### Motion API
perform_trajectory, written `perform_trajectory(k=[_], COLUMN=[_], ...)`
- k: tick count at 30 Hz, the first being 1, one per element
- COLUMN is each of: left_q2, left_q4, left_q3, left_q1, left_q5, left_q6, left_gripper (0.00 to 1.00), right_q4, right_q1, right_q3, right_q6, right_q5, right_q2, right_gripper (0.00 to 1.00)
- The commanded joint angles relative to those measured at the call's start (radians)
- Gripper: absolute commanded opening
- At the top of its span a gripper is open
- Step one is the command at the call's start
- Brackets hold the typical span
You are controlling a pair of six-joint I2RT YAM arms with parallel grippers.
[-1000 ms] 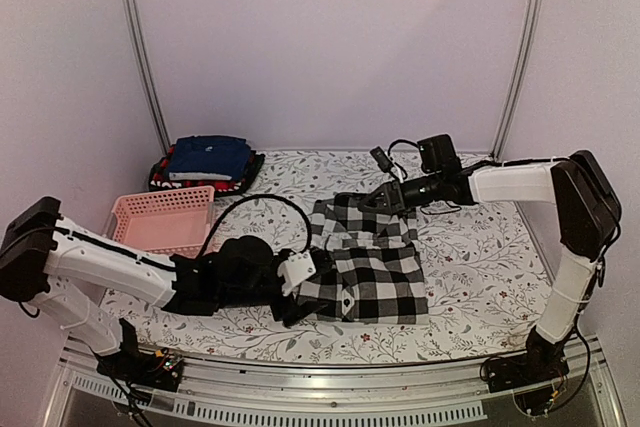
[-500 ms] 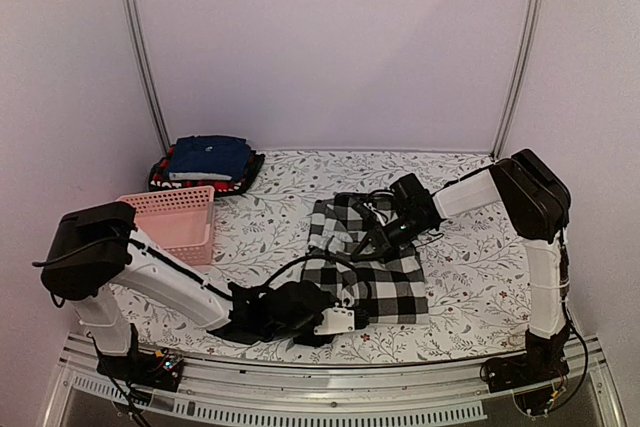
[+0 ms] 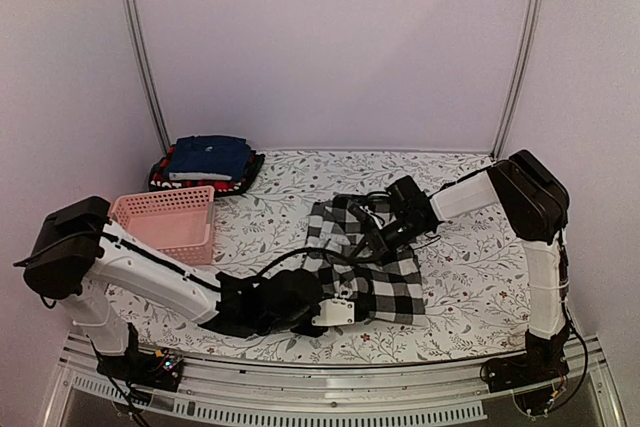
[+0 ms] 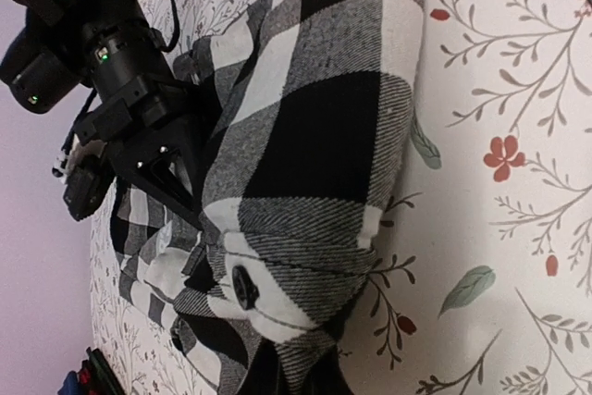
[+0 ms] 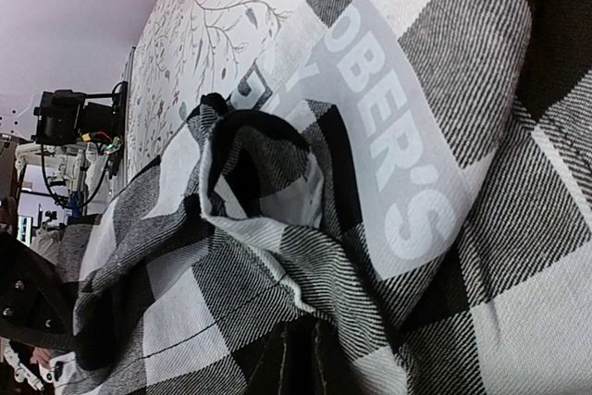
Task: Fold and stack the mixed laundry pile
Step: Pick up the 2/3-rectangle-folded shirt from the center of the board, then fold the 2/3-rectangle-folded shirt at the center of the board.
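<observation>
A black-and-white checked shirt point(image 3: 385, 277) lies rumpled on a floral-print table point(image 3: 470, 247), to the right of a pink basket point(image 3: 165, 219) and nearer the front edge. The left gripper point(image 3: 338, 313) sits low at the shirt's front corner on the basket side. Its jaws are closed tight on a bunched fold of the cloth, and a dark button point(image 4: 243, 286) shows just above the pinch. The right gripper point(image 3: 372, 244) reaches in from the side away from the basket to the shirt's middle. Its jaws are closed on a puckered ridge of fabric, beside a grey band with white lettering point(image 5: 398, 164). Behind the basket, by the back wall, a folded navy blue garment point(image 3: 210, 155) rests on a red-and-black plaid piece point(image 3: 158, 179).
</observation>
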Motion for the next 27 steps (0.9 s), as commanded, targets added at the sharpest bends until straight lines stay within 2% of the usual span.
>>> perform_trajectory(k=[1,5,11,14,19,22,27], left_q2=[-0.137,-0.211,-0.291,-0.299,-0.293,-0.271,-0.215], left_q4=[-0.203,-0.394,-0.517,-0.570,-0.598,-0.601,-0.628], left_q3=[0.083,0.147,0.243,0.280,0.296,0.306,0.348], left_q1=[-0.026,-0.026,-0.001,0.023,0.079,0.109,0.162], left_q5=[0.111,0.193,0.351,0.418,0.548,0.594,0.626], left_q6=[-0.059,-0.113,-0.165,-0.175,-0.187,-0.190,-0.167], left_gripper=[0.00,0.00,0.00,0.00,0.01,0.01,0.03], right_q4=[-0.022,0.035,0.031,-0.024,-0.101,-0.106,-0.101], right_q1=[0.066,0.131,0.238,0.233,0.121,0.036,-0.091], right_q3=[-0.093,-0.210,-0.324,-0.297,-0.202,-0.138,-0.044], right_q6=[-0.015,0.004,0.009,-0.013,-0.080,-0.078,-0.031], right_q5=[0.058,0.041,-0.021,-0.018,-0.008,0.010,0.134], right_q2=[-0.009,-0.079,-0.205,-0.266,-0.328,-0.347,-0.315], right_gripper=[0.08,0.10,0.14,0.24,0.42,0.44,0.46])
